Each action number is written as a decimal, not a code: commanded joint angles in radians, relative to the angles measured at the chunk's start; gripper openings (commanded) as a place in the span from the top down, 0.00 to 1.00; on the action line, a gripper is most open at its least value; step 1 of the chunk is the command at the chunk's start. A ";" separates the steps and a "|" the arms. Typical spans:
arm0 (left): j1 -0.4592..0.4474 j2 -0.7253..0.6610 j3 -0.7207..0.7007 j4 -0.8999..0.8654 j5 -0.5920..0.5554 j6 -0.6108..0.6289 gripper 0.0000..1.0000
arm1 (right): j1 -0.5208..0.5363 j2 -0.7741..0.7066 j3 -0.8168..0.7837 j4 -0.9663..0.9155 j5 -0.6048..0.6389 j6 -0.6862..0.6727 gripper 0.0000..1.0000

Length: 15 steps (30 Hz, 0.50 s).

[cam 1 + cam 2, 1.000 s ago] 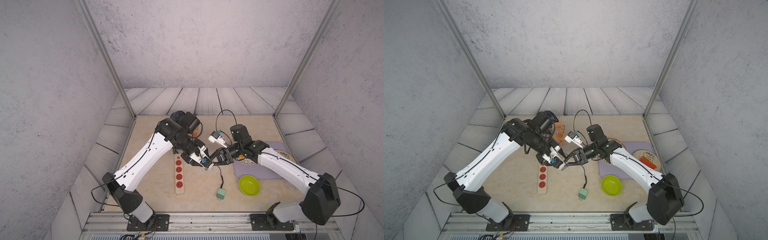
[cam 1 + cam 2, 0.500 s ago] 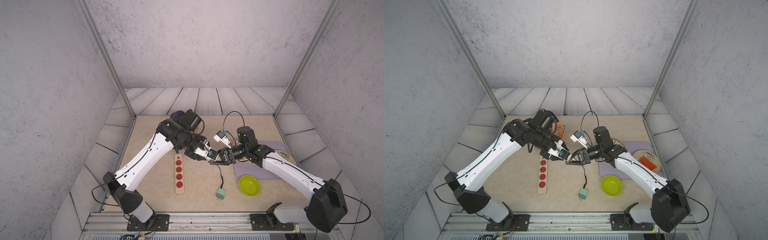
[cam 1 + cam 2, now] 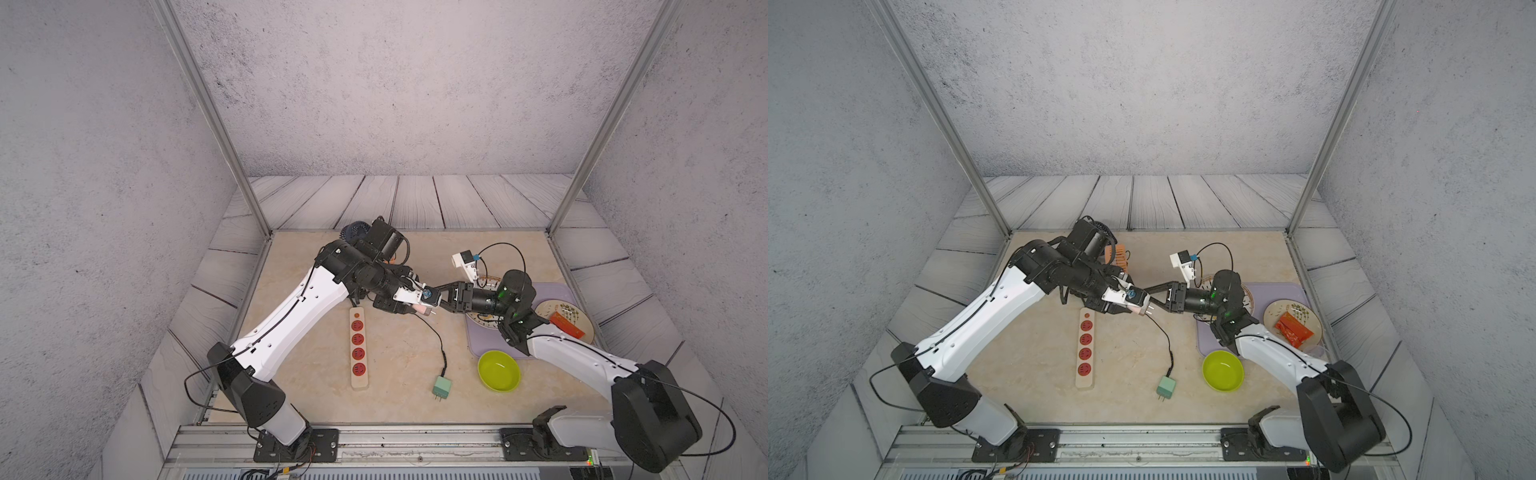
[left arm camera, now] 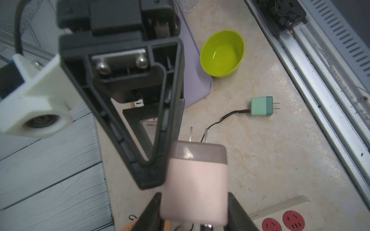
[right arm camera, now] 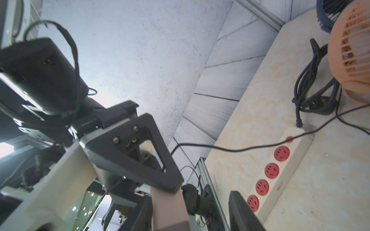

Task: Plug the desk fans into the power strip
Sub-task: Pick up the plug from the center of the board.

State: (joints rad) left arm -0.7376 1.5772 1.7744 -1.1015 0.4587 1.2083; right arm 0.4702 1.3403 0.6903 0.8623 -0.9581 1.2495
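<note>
**Holding the pink plug in mid-air, no socket filled yet**

Both arms meet above the middle of the beige worktop (image 3: 395, 399). The power strip (image 3: 358, 353) lies flat on the left half, its length running toward the near edge. Its black cord leaves at the far end, and all four red sockets are empty. Toward the far left corner stands an orange fan (image 5: 352, 54), with a dark fan (image 3: 353, 230) nearer the far edge.

The left gripper (image 4: 193, 202) is clamped on a pink plug (image 4: 195, 180), clear of the worktop and just right of the strip's far end. The right gripper (image 3: 439, 299) faces it with jaws apart, a finger on either side of the plug's front. The right wrist view shows a gap on one side.

A green plug (image 3: 441, 386) lies loose close to the near edge, its thin cord running up toward the grippers. The pink plug's two prongs (image 4: 191, 133) point sideways at the right gripper, not down.

This looks like the carry-and-orient step, with the plug gripped and insertion not yet begun. By its colour the plug is probably the orange fan's. Next, the prongs need turning to face down, lining up with a socket's slots and pressing in straight. The strip lies loose and may slide under the push.
</note>
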 commanded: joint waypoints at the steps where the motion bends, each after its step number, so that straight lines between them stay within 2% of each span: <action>1: 0.001 -0.011 0.009 0.025 0.013 -0.035 0.65 | 0.002 0.057 -0.018 0.374 0.026 0.225 0.49; 6: 0.013 -0.009 0.019 0.067 -0.019 -0.085 0.67 | 0.018 0.118 -0.035 0.536 -0.006 0.316 0.50; 15: 0.038 -0.001 0.015 0.087 0.016 -0.128 0.67 | 0.027 0.089 -0.066 0.538 -0.026 0.297 0.45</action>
State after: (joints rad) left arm -0.7074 1.5772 1.7748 -1.0317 0.4450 1.1076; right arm 0.4934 1.4551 0.6331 1.3388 -0.9592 1.5364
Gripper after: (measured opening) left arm 0.463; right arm 0.550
